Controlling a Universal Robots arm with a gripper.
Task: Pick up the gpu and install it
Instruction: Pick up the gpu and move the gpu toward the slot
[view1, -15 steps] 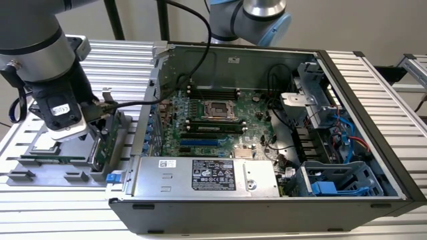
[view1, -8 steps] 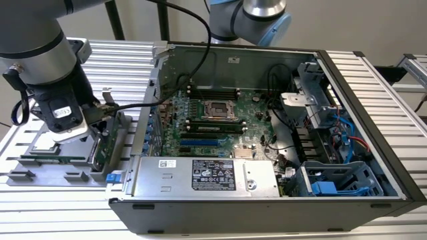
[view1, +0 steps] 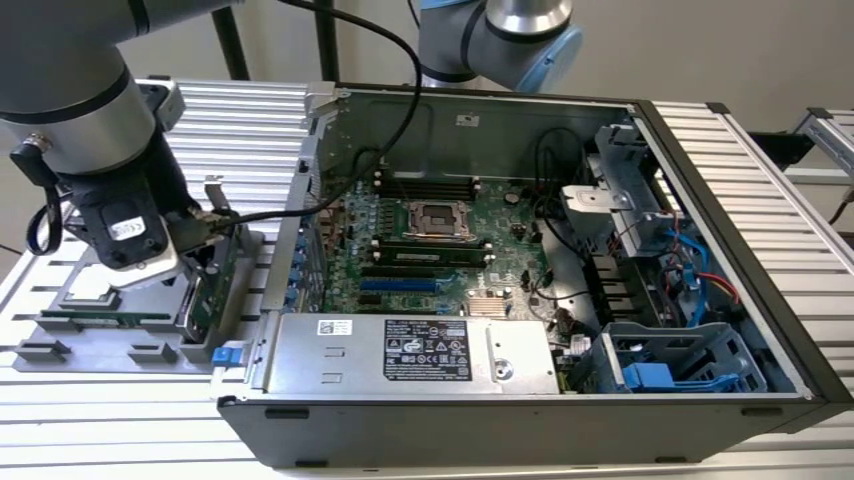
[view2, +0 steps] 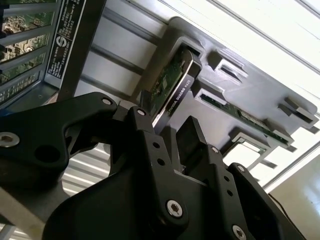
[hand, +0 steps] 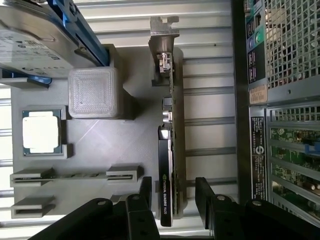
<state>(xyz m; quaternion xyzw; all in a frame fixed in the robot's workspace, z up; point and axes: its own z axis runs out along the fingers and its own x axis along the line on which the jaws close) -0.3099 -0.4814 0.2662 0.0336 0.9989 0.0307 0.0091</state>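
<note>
Two black fingers (hand: 206, 197) of your gripper (hand: 175, 189) are spread wide, one on each side of the gpu (hand: 167, 150). There is a visible gap on the side toward the computer case (hand: 290, 50), so they are not clamped on the card. You can see the gpu standing on its edge in a slot of the grey parts holder (hand: 100, 145), with its silver bracket (hand: 162, 30) at the end away from the gripper. The same holder carries a processor chip (hand: 41, 131), a narrow memory stick (hand: 75, 176) and a hard drive (hand: 35, 35) with blue rails. From outside, your gripper (view1: 187, 255) and the holder sit to the exterior view's left of the open case, where the motherboard (view1: 427, 230) lies exposed.
</note>
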